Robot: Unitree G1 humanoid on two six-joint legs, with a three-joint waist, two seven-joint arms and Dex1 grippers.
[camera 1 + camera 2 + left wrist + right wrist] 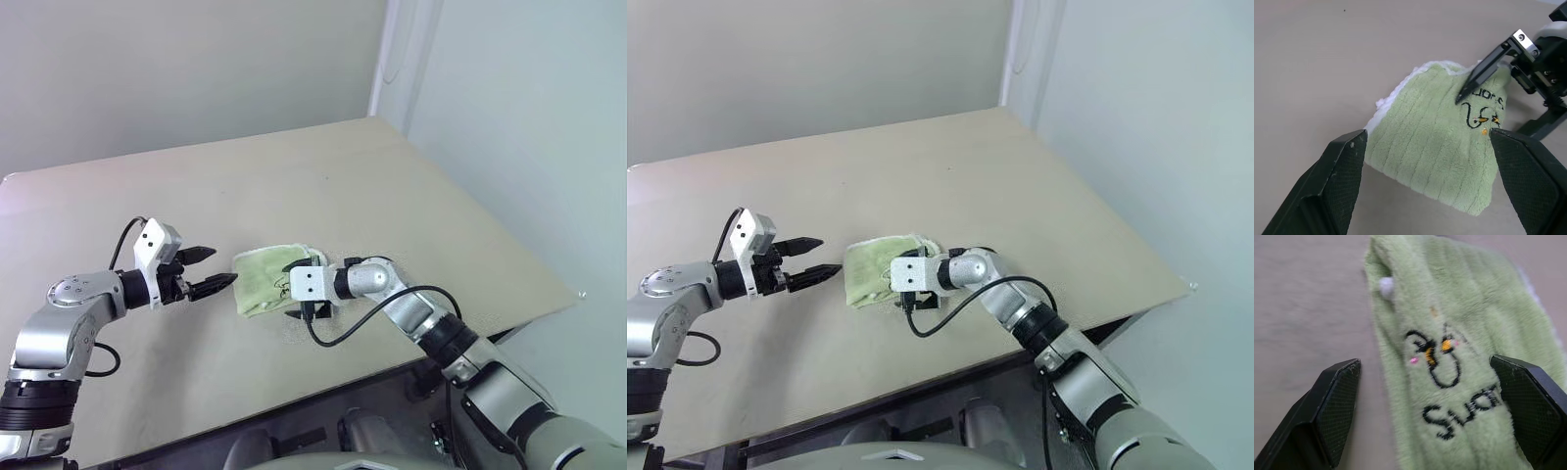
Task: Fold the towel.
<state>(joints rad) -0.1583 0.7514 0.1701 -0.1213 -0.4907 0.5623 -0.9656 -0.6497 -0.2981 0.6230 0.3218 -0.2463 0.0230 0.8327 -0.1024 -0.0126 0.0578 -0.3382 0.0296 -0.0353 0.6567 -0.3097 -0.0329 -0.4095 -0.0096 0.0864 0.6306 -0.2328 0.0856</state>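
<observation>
Lying folded into a small bundle just left of centre in the left eye view, the towel (pixel 263 280) rests on the beige table (pixel 392 186). At its left the left gripper (pixel 208 270) points at it with both fingers spread wide and nothing between them, its tips just short of the cloth. At the towel's right edge the right gripper (pixel 297 291) hangs over the bundle, fingers also wide apart and gripping nothing.

Left wrist view: the towel (pixel 1435 147) fills the centre, white edging at upper left, black embroidery toward the right, where one finger (pixel 1484 73) of the right gripper reaches over it.

Right wrist view: the towel (pixel 1469 347) runs down the right half, embroidery between the spread fingers
</observation>
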